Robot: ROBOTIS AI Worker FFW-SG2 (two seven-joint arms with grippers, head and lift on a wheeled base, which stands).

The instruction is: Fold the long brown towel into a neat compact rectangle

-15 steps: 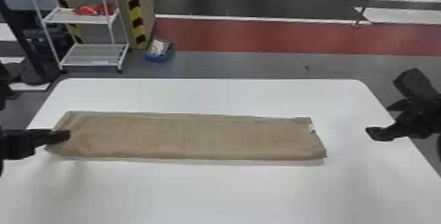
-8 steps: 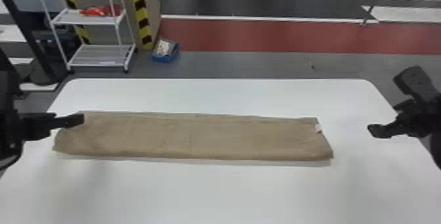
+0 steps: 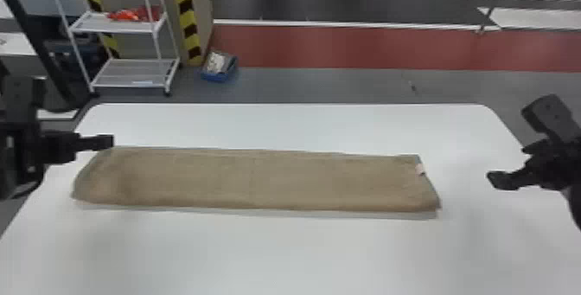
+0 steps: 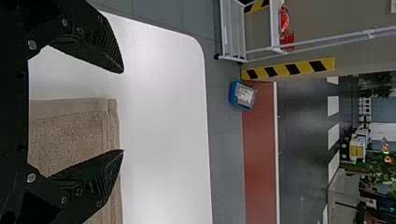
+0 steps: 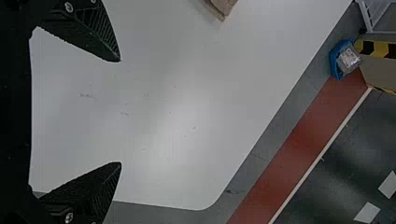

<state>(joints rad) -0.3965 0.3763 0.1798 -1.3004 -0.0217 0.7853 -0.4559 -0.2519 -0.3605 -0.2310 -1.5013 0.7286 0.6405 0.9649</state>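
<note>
Apparently soft, light and liable to sag, the long brown towel (image 3: 255,179) lies flat across the white table (image 3: 276,255), best pinched through all layers at its left end; left gripper (image 4: 123,111) partly open and right gripper (image 5: 120,112) spread wide, both empty

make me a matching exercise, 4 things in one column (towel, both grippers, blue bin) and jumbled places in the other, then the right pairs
Things
1. towel
2. left gripper
3. right gripper
4. blue bin

Places
A. on the floor, beyond the table's far edge
B. at the towel's left end, jaws apart
C. lying flat on the table as a long strip
D. off to the right of the towel, jaws apart

Right pairs
1-C
2-B
3-D
4-A
</note>
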